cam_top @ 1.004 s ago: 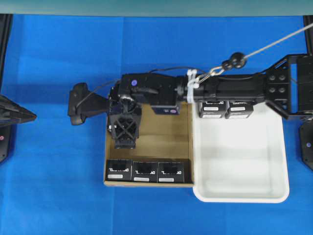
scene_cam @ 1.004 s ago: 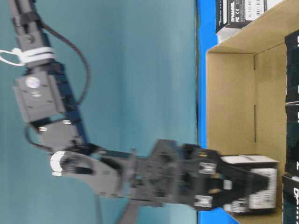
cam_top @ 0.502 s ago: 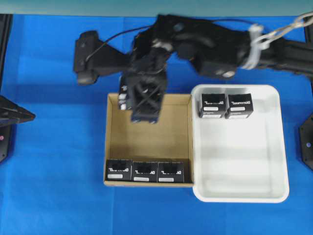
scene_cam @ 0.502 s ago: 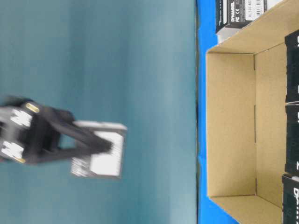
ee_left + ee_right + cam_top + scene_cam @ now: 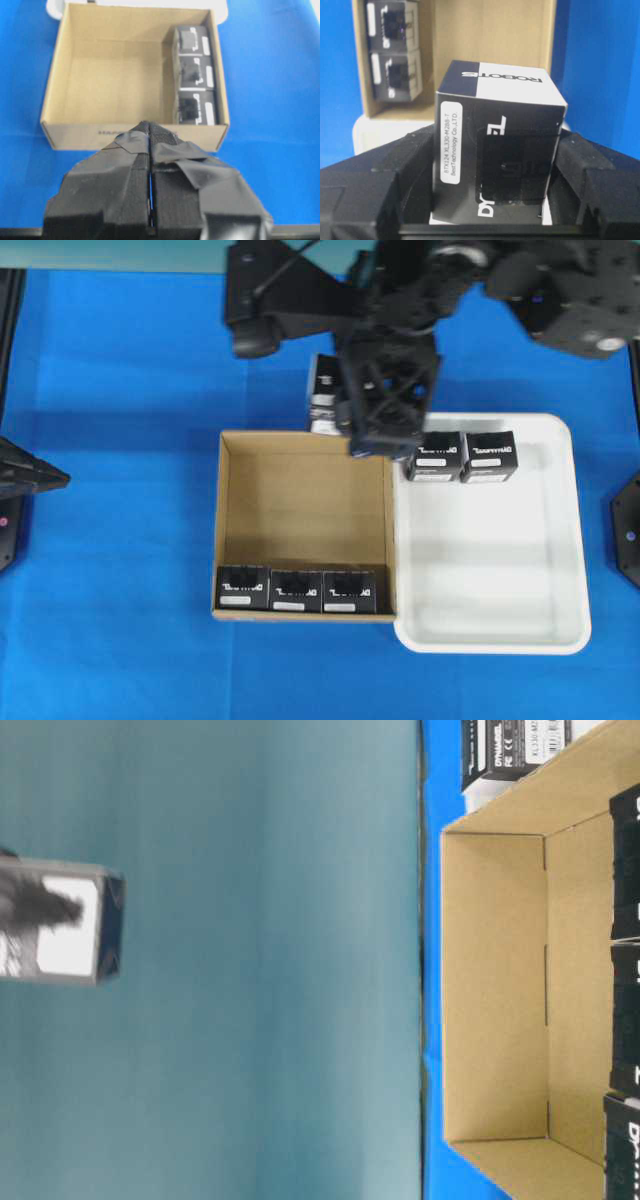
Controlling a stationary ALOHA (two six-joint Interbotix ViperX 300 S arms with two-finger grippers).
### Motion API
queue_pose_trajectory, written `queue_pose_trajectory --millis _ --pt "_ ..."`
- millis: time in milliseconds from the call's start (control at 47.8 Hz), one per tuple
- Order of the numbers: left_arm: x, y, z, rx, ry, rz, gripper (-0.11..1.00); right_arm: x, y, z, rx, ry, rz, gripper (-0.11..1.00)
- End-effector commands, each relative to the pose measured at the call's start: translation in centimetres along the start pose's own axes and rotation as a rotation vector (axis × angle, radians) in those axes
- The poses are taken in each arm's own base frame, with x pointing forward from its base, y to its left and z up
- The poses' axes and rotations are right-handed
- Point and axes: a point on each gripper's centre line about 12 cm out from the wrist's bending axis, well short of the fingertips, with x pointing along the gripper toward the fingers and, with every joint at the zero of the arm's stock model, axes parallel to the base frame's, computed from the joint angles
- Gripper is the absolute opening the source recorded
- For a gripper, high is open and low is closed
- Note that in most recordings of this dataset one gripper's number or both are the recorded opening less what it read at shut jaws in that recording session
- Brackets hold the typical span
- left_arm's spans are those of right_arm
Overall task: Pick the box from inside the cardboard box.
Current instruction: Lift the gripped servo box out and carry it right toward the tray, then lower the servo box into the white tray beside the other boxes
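Note:
My right gripper (image 5: 385, 405) is shut on a black box (image 5: 324, 395) with white lettering and holds it high in the air, over the back wall of the cardboard box (image 5: 222, 520) near the tray corner. In the right wrist view the box (image 5: 495, 150) sits upright between both fingers (image 5: 395, 175), its white label facing left. The table-level view shows that box (image 5: 60, 920) far above the carton (image 5: 495, 990). Three more black boxes (image 5: 295, 590) line the carton's front wall. My left gripper (image 5: 45, 478) rests shut at the far left, empty.
A white plastic tray (image 5: 575, 540) stands against the carton's right side with two black boxes (image 5: 462, 455) at its back edge. In the left wrist view the carton (image 5: 130, 135) lies straight ahead, with its three boxes (image 5: 195, 75) along the right wall. Blue cloth covers the table.
My right gripper has lifted the black box out of the carton's back left area, risen high and swung right toward the tray. The left arm has not moved.

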Motion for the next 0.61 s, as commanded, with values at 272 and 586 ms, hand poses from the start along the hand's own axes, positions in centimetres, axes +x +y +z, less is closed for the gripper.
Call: queue_pose_trajectory --millis 272,586 --pt "-0.3 -0.1 1.3 0.001 -0.034 -0.001 -0.05 -5.2 1.0 -5.4 0.071 -0.063 -0.013 0.62" --pt "-0.5 -0.1 1.4 0.0 -0.043 -0.003 -0.05 -4.2 1.7 -10.9 0.117 -0.013 -0.033 0.62"
